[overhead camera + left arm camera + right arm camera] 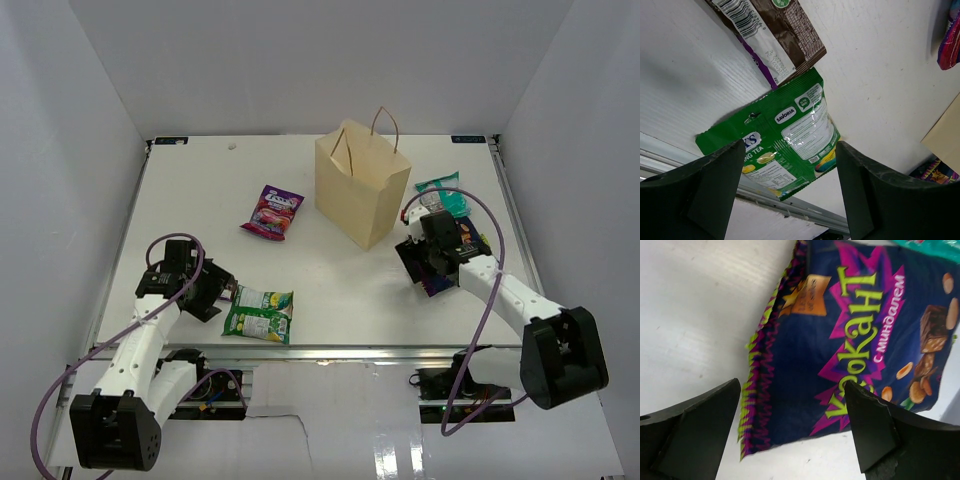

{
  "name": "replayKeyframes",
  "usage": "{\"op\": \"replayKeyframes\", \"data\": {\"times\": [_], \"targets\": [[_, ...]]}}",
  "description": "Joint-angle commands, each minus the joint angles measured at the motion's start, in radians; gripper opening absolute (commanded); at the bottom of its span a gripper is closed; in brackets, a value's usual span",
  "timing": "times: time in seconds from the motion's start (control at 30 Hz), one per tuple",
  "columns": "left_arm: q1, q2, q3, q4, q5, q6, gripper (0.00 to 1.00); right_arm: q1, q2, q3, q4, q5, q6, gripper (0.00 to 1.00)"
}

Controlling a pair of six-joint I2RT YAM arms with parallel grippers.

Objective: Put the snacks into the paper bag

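The tan paper bag point(362, 185) stands upright at the back middle, handles up. A purple-pink candy pouch point(273, 213) lies to its left. A green packet point(259, 313) lies flat near the front edge, with a small brown packet point(775, 35) touching its far corner. My left gripper point(208, 292) is open and empty just left of the green packet point(790, 125), which shows between its fingers. My right gripper point(420, 262) is open, low over the large dark-blue candy bag point(850, 350), right of the paper bag. A teal-white packet point(445, 197) lies behind it.
A metal rail point(330, 352) runs along the table's front edge, close to the green packet. White walls enclose the table on the left, back and right. The paper bag's side point(945, 130) shows at the right edge of the left wrist view.
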Motion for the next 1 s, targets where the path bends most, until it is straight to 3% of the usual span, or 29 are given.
{"op": "replayKeyframes", "data": {"times": [0.0, 0.13, 0.27, 0.4, 0.43, 0.5, 0.53, 0.57, 0.6, 0.67, 0.77, 0.8, 0.9, 0.97], "targets": [[-0.001, -0.042, -0.022, 0.012, 0.006, -0.011, 0.83, 0.052, 0.057, -0.003, 0.153, 0.220, 0.026, 0.90], [-0.001, -0.075, -0.041, 0.011, 0.011, -0.023, 0.83, 0.093, 0.141, -0.067, 0.266, 0.353, -0.008, 0.92], [-0.001, -0.080, -0.045, 0.012, 0.015, -0.020, 0.83, 0.093, 0.183, -0.086, 0.306, 0.337, -0.011, 1.00], [-0.001, -0.062, -0.039, 0.014, 0.017, -0.017, 0.83, 0.093, 0.175, -0.101, 0.302, 0.297, 0.003, 0.73], [-0.001, -0.059, -0.036, 0.014, 0.017, -0.012, 0.83, 0.093, 0.160, -0.103, 0.299, 0.286, 0.009, 0.56], [-0.001, -0.054, -0.033, 0.017, 0.018, -0.008, 0.83, 0.093, 0.137, -0.104, 0.288, 0.260, 0.017, 0.39], [-0.001, -0.056, -0.033, 0.017, 0.018, -0.008, 0.83, 0.092, 0.108, -0.106, 0.274, 0.249, 0.018, 0.23], [-0.001, -0.056, -0.033, 0.017, 0.018, -0.005, 0.83, 0.093, 0.091, -0.106, 0.265, 0.240, 0.018, 0.15], [-0.001, -0.059, -0.033, 0.020, 0.020, -0.005, 0.83, 0.090, 0.051, -0.103, 0.256, 0.222, 0.018, 0.08], [-0.001, -0.062, -0.033, 0.020, 0.025, -0.005, 0.83, 0.080, 0.010, -0.089, 0.204, 0.177, 0.011, 0.08], [-0.001, -0.069, -0.021, 0.023, 0.017, 0.021, 0.83, -0.011, -0.072, -0.011, 0.074, -0.047, -0.014, 0.08], [-0.001, -0.071, -0.013, 0.023, 0.012, 0.032, 0.83, -0.101, -0.137, 0.009, 0.054, -0.258, -0.037, 0.08], [-0.001, -0.072, 0.019, 0.038, 0.018, 0.080, 0.84, -0.248, -0.230, 0.103, -0.003, -0.594, -0.136, 0.08], [-0.001, -0.073, 0.031, 0.053, 0.031, 0.103, 0.84, -0.311, -0.290, 0.179, -0.019, -0.721, -0.138, 0.08]]}}
